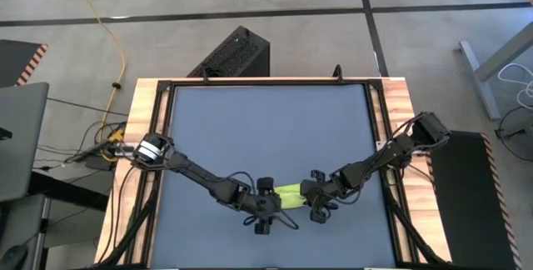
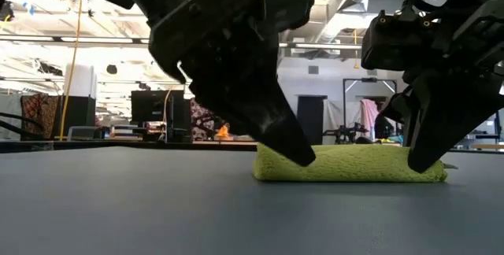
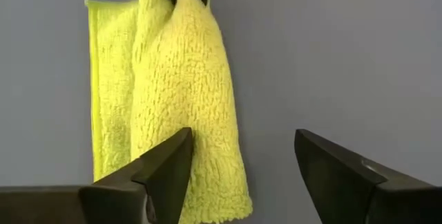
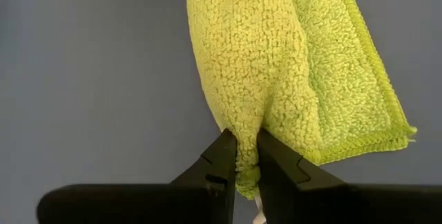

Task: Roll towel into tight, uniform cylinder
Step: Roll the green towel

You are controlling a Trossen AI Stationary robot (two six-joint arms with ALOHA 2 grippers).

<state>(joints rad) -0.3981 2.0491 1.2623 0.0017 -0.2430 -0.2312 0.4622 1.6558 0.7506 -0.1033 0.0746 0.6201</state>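
Just in front of the mat's [image 1: 266, 128] middle, the left gripper [image 3: 238, 158] stands open beside the towel's [image 1: 288, 193] left end, one finger touching it. The right gripper [image 4: 246, 156] pinches the rolled towel's other end; its tip hides behind the fingers.

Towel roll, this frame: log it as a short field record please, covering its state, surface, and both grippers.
towel: lime towel, partly rolled, lying flat, one flap not yet rolled in
surface: blue-grey mat
towel position: just in front of middle of mat, between the two grippers
left gripper: left gripper open, fingers astride one end of the roll, not gripping
right gripper: right gripper shut on the other end, pinching a fold
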